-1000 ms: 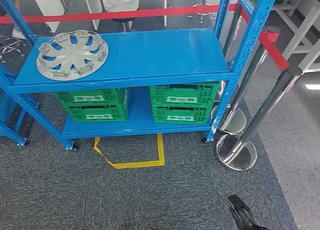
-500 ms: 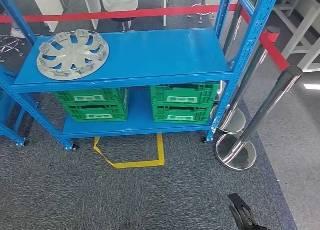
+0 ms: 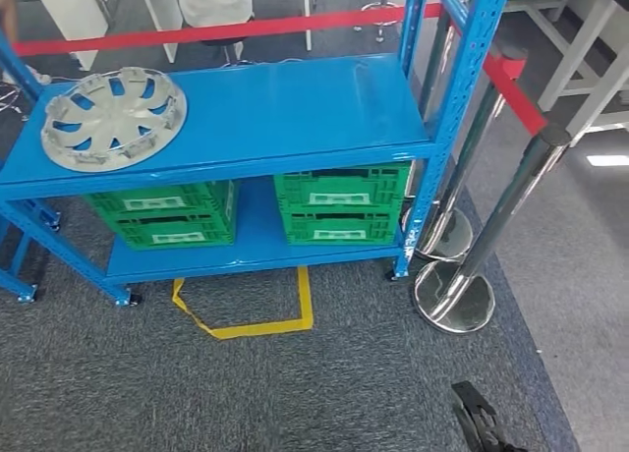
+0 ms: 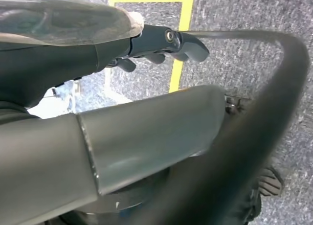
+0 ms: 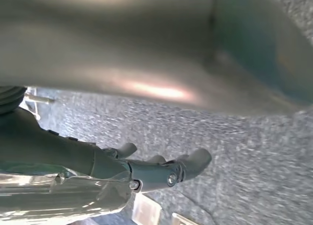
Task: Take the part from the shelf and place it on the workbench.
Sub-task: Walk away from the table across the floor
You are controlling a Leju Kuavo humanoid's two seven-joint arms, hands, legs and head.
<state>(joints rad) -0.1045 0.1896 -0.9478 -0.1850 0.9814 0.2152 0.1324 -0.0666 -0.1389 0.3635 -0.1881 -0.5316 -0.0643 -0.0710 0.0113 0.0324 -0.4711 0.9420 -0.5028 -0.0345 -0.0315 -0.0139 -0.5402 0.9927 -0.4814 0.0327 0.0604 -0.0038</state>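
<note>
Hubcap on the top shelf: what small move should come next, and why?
Probably step closer and toward the robot's left. The hubcap lies untouched at the left end of the blue shelf, with carpet between robot and shelf; the right hand hangs low, holding nothing.

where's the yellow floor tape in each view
Head view: yellow floor tape outlines a box on the grey carpet just in front of the blue shelf, below its lower level.
Left wrist view: a strip of the tape runs across the carpet beyond the left hand, with a corner near the picture's edge.
Right wrist view: cannot tell; pale shapes near the right hand are too blurred.
Shared landmark: the grey carpet.
</note>
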